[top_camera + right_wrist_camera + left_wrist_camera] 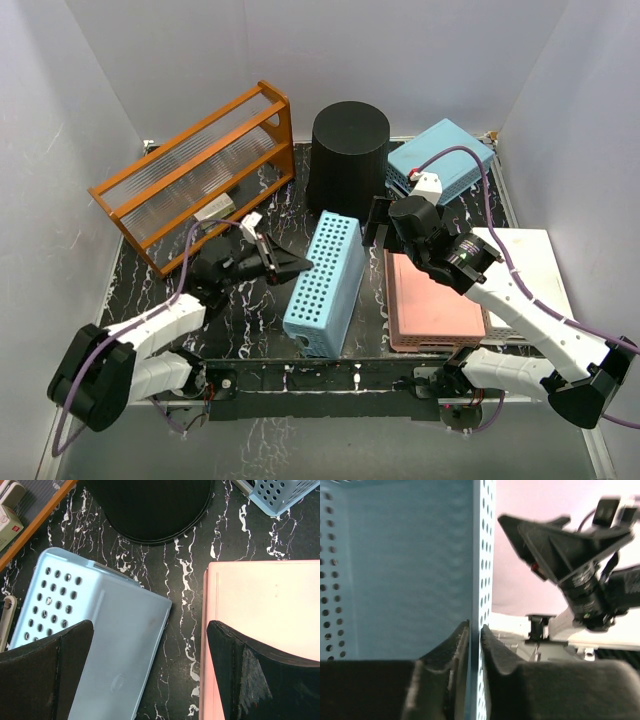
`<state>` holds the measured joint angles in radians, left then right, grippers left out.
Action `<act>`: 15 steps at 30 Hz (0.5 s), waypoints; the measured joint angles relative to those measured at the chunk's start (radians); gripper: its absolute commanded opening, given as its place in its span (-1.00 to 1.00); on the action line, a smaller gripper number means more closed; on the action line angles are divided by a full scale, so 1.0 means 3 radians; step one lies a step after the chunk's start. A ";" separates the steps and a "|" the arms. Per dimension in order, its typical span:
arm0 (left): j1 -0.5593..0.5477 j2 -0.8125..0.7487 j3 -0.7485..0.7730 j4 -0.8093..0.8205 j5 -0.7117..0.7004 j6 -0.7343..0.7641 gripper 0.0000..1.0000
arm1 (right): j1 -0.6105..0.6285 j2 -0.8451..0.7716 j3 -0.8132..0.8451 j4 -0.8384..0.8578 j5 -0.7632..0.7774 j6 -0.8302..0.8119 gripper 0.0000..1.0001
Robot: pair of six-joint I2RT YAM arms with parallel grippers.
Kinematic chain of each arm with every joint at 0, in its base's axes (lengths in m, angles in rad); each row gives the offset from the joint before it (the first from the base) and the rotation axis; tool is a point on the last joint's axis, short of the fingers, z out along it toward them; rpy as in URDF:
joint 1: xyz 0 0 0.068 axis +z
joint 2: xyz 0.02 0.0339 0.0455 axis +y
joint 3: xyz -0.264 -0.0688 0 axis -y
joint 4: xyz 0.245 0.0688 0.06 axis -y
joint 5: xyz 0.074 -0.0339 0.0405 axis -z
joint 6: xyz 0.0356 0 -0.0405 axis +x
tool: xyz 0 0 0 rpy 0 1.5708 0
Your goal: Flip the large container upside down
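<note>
A tall round black bin is at the back middle of the table, standing with its flat base up and its wide rim down. Its rim shows at the top of the right wrist view [150, 510]. My left gripper [300, 265] is shut on the wall of the large container, a light blue perforated basket [325, 285] that stands on its side; the jaws [475, 627] pinch that wall [477, 555]. My right gripper [378, 225] is open and empty, hovering in front of the bin, over the gap [150, 625] between the blue basket [115, 645] and a pink basket [265, 605].
The pink basket [430, 300] lies upside down at the right, beside a flat white basket [535, 260]. A second light blue basket [445, 160] sits at the back right. An orange wooden rack [200, 170] stands at the back left. White walls enclose the table.
</note>
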<state>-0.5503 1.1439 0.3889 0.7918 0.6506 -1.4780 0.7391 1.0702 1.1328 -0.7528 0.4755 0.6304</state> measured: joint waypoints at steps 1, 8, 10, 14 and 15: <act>0.0117 -0.0060 0.0006 -0.0106 0.0058 0.0081 -0.11 | 0.0000 0.0000 0.0000 0.0000 -0.0001 0.0000 0.96; 0.0628 -0.0287 0.0715 -0.2227 -0.0062 0.1404 0.70 | 0.0000 -0.0038 -0.0029 0.0001 -0.0008 0.0000 0.96; 0.0637 -0.0251 0.0970 -0.2724 -0.0205 0.1742 0.74 | 0.0000 -0.0058 -0.0075 0.0000 -0.0015 0.0003 0.96; 0.0641 -0.0169 0.1310 -0.3488 -0.0591 0.2204 0.78 | 0.0000 -0.0045 -0.0134 0.0000 -0.0056 0.0014 0.96; 0.0641 -0.0144 0.1385 -0.3662 -0.0724 0.2294 0.78 | 0.0000 -0.0041 -0.0140 0.0001 -0.0075 0.0015 0.96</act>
<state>-0.3580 1.1007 0.8043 -0.3069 0.4335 -0.7898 0.7391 1.0580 1.0908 -0.7525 0.4530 0.6350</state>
